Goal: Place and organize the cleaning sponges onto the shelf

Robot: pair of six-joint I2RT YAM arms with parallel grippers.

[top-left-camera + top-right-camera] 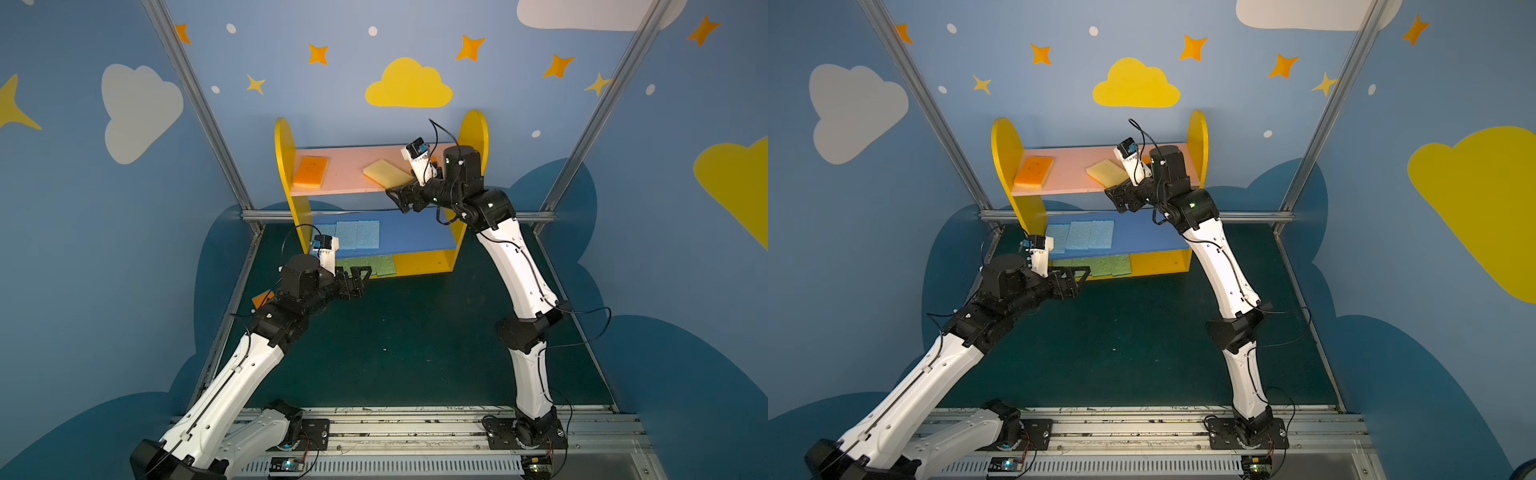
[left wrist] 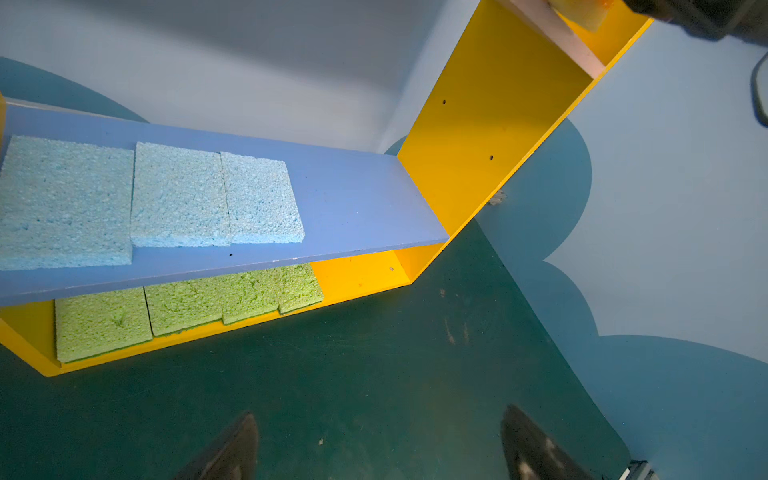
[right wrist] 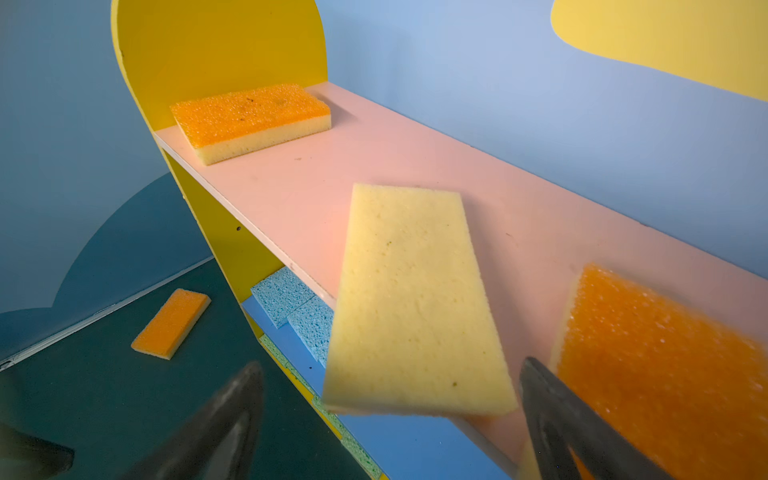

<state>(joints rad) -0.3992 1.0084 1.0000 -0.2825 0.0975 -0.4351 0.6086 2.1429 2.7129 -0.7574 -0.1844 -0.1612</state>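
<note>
Green table (image 1: pixel 415 332); shelf (image 1: pixel 473 129) with orange, blue, green sponges (image 1: pixel 357 235)

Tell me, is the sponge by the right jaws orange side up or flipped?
Flipped: the near sponge shows its pale yellow face up on the pink board; the far sponge shows orange.

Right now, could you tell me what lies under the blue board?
Four green sponges in a row on the yellow bottom board; the blue board covers their rear parts.
</note>
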